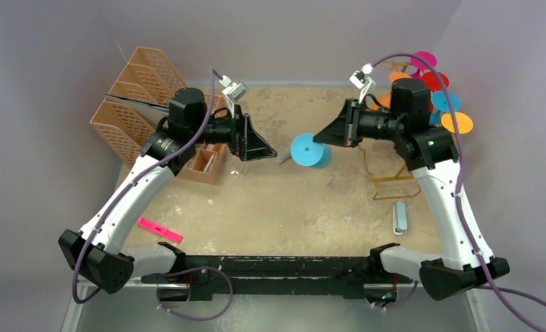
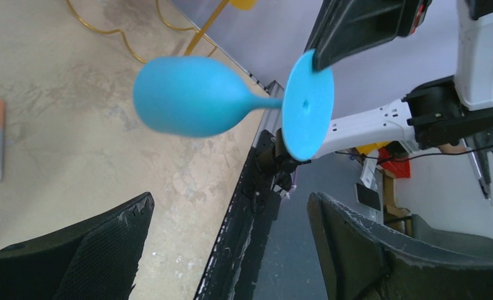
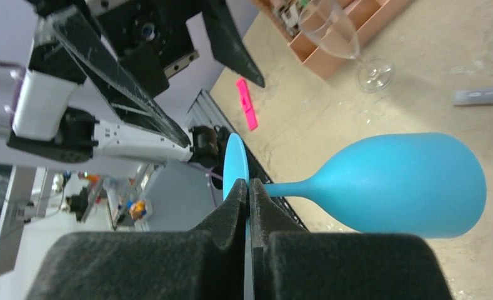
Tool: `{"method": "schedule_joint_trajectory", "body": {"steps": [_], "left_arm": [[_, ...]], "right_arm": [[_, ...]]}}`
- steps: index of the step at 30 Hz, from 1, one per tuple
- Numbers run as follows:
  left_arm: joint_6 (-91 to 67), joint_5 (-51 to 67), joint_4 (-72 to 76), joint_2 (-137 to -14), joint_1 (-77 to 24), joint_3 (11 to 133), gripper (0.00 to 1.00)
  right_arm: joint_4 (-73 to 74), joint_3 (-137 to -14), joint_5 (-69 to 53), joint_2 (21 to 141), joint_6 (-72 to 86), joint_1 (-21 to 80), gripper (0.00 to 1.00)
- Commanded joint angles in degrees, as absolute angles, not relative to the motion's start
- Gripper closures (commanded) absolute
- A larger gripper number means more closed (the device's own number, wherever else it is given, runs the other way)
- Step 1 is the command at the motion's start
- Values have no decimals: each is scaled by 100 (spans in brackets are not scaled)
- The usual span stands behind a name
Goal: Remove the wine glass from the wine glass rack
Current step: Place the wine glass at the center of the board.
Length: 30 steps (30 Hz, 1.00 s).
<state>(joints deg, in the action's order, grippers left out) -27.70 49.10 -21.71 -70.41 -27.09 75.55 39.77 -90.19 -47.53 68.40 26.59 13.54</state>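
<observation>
You had the right gripper [image 3: 248, 187] pinched shut on the edge of the foot of the blue wine glass [image 3: 406, 184]. The glass was upside down above the table [image 1: 290, 207], near the middle in the overhead view. The wine glass rack [image 2: 200, 32] stood well apart from it, at about 2 to 4 o'clock. The left gripper [image 2: 228, 206] waited near the glass at 9 o'clock with its fingers spread, grasping nothing.

The glass looked already freed, so what remained was likely a handover or a set-down. A thin foot held at its rim can pivot, so you would have done well to move slowly. If handing over, the left fingers should have closed on the stem before the right ones let go.

By count:
- two arms and one rack
- one blue glass in the grip
- one clear wine glass standing at 8 to 9 o'clock
- at least five coloured glass feet [image 1: 457, 123] at 2 o'clock, though the arm hid part of that cluster
- one pink marker [image 1: 159, 229]
- two grey pieces [image 1: 399, 216]
- one peach file organiser [image 1: 138, 97]
</observation>
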Motion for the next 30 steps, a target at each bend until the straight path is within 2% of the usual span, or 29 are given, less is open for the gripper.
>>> {"method": "schedule_joint_trajectory", "body": {"steps": [1, 5, 8, 13, 16, 18, 21, 26, 27, 30], "left_arm": [[-3144, 5633, -1524, -7223, -2716, 7642, 10], [-3312, 6061, -1252, -7351, -2714, 7629, 20], [-3383, 6330, -1196, -7478, -2716, 7629, 36], [-3426, 6589, -1178, -7594, -2724, 7637, 48], [-3453, 6653, -1137, -7665, -2755, 7659, 59], [-3461, 6653, -1138, -7710, -2784, 7672, 62], [-3471, 6598, -1136, -7749, -2812, 7698, 76], [-3655, 6484, -911, -7778, -2821, 7712, 77], [-3668, 6484, -880, -7771, -2821, 7710, 80], [-3669, 6444, -853, -7762, -2821, 7721, 96]], "right_arm": [[3321, -8749, -4431, 6923, 2427, 1897, 100], [2984, -8587, -4371, 7004, 2452, 2220, 100], [2568, -8400, -4427, 6974, 2584, 2284, 100], [2008, -8198, -4610, 6963, 2808, 2367, 100], [1976, -8177, -4588, 6989, 2816, 2397, 100], [1924, -8149, -4554, 6996, 2821, 2407, 100], [1850, -8129, -4614, 7005, 2851, 2421, 100], [1753, -8076, -4837, 6994, 2874, 2448, 100], [1724, -8051, -4878, 6988, 2874, 2452, 100], [1701, -7975, -4936, 6965, 2857, 2460, 100]]}}
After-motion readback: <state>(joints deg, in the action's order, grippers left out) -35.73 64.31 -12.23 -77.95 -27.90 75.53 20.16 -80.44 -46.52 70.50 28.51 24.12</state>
